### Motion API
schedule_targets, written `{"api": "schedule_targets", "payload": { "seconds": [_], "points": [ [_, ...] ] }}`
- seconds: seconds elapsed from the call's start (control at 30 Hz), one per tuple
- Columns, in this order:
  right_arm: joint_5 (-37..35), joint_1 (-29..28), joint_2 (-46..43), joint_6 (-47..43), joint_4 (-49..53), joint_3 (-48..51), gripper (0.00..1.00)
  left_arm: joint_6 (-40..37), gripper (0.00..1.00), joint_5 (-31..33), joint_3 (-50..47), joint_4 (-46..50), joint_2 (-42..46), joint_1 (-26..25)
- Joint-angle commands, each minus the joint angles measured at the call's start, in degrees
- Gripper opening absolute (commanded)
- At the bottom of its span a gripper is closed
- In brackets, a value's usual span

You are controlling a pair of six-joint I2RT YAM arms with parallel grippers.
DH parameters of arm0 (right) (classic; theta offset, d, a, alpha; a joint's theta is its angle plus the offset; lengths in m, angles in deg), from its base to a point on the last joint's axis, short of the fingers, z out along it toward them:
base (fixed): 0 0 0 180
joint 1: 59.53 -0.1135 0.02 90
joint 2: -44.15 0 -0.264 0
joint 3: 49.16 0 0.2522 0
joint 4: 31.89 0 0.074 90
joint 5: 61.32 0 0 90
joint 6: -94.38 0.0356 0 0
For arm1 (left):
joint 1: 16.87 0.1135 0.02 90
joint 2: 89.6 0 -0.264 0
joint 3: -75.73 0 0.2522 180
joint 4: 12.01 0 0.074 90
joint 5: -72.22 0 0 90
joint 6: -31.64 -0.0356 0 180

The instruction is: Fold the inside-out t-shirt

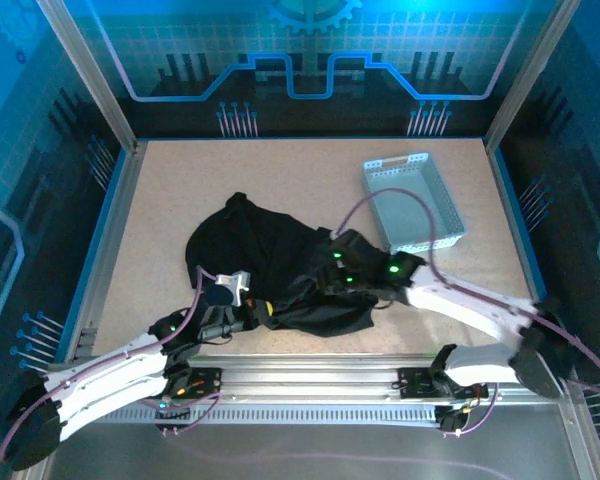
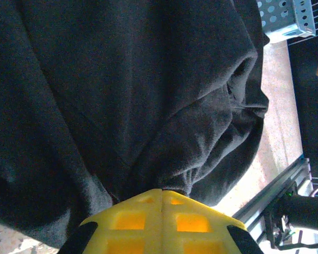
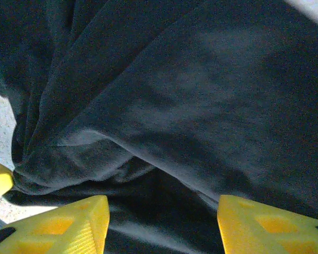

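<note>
The inside-out t-shirt (image 1: 270,255) lies crumpled in a black heap at the middle of the table. In the left wrist view its fabric (image 2: 138,95) bunches into folds right at my left gripper (image 2: 161,193), whose yellow fingers are pressed together on a pinch of cloth. From above, the left gripper (image 1: 267,308) sits at the shirt's near edge. My right gripper (image 3: 161,211) hovers low over the shirt (image 3: 191,90) with its yellow fingers (image 3: 69,225) wide apart and nothing clamped between them. Seen from above, the right gripper (image 1: 320,283) is on the shirt's near right part.
A light grey perforated tray (image 1: 415,200) stands at the back right, its corner (image 2: 286,18) also in the left wrist view. A cable arcs over the tray. An aluminium rail (image 1: 310,375) runs along the near edge. Bare table (image 1: 170,190) surrounds the shirt at left and behind.
</note>
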Motion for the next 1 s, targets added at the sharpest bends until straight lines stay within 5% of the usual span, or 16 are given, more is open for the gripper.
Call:
{"api": "schedule_targets", "payload": {
  "seconds": [0.0, 0.53, 0.97],
  "points": [
    [1.31, -2.67, 7.66, -5.27, -3.64, -3.66, 0.58, -0.09, 0.00, 2.68, 2.25, 1.49, -0.84, -0.22],
    [-0.85, -6.56, 14.41, -1.82, -2.78, -3.68, 0.44, -0.57, 0.00, 5.63, 5.82, 0.64, -5.99, 1.08],
    [-1.66, -7.36, 14.36, -3.75, -6.85, -1.64, 0.51, -0.05, 0.00, 4.62, 5.73, 1.22, -6.93, 2.89]
  ]
}}
